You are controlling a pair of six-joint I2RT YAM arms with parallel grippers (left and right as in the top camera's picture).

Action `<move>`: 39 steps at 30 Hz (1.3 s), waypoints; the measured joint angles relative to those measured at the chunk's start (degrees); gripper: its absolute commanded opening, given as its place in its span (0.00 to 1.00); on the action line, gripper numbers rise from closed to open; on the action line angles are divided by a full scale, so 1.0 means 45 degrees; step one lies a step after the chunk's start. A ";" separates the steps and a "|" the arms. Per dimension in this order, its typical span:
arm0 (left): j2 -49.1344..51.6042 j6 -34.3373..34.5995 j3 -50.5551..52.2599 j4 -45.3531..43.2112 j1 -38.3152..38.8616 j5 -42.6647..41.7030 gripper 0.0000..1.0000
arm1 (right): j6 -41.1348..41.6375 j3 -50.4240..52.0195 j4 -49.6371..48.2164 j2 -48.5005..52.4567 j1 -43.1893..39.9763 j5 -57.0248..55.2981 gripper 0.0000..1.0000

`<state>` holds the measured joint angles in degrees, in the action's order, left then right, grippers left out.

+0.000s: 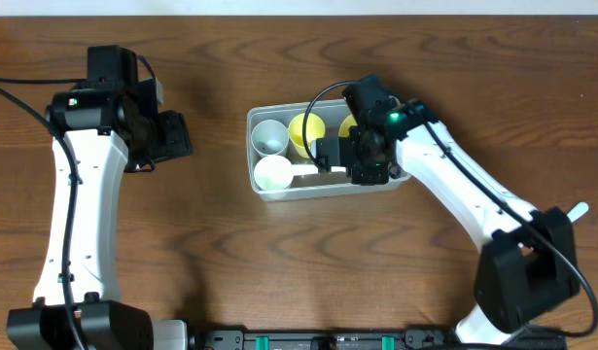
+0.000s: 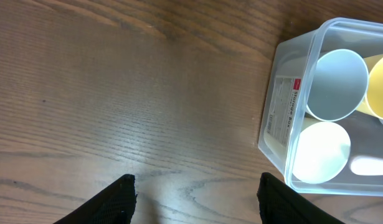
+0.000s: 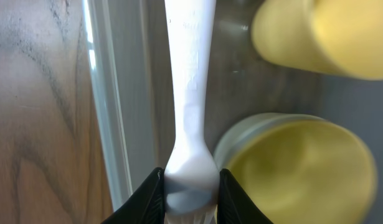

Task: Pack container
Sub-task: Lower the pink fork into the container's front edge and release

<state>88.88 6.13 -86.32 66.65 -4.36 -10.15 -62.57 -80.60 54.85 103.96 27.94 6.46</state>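
Note:
The clear plastic container (image 1: 318, 192) stands mid-table. It holds a white cup (image 1: 270, 137), a white bowl (image 1: 274, 175), a yellow cup (image 1: 306, 129) and another yellow piece (image 1: 349, 124) partly hidden by my right arm. My right gripper (image 1: 337, 160) is inside the container, shut (image 3: 190, 193) on a white plastic utensil (image 3: 190, 74) whose handle lies along the container's wall (image 3: 107, 106), next to a yellow bowl (image 3: 297, 168). My left gripper (image 1: 177, 136) is open and empty (image 2: 197, 199) over bare table, left of the container (image 2: 275, 112).
The table is dark wood (image 1: 279, 272). A label (image 2: 284, 112) is on the container's short end wall. A black cable (image 1: 323, 97) arcs over the container's far side from my right arm.

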 measured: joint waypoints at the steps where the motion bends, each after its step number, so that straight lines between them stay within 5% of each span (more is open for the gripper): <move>1: 0.0000 0.0000 0.0000 0.0000 0.0000 0.0000 0.63 | 0.0019 0.0000 0.0010 0.0160 0.0000 0.0005 0.01; 39: 0.0000 0.0000 0.0000 -0.0005 0.0000 0.0000 0.64 | 0.0665 0.0000 -0.0787 0.0476 -0.0325 -0.0699 0.01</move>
<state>88.88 6.13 -86.32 66.63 -4.36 -10.15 -59.57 -80.60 51.31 106.10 26.48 3.31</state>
